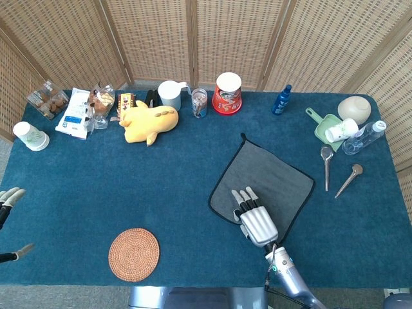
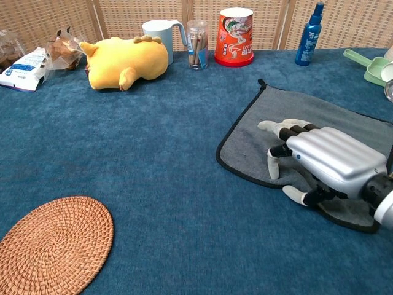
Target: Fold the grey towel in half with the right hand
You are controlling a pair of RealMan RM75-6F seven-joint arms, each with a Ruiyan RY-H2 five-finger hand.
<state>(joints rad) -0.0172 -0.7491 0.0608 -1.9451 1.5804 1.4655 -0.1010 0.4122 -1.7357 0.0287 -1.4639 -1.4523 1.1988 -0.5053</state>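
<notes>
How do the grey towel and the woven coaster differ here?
The grey towel is squarish, dark-edged and soft, lying under the right robot hand; the woven coaster is round, tan and untouched. The towel is clearly larger. Both lie flat on the blue table.
</notes>
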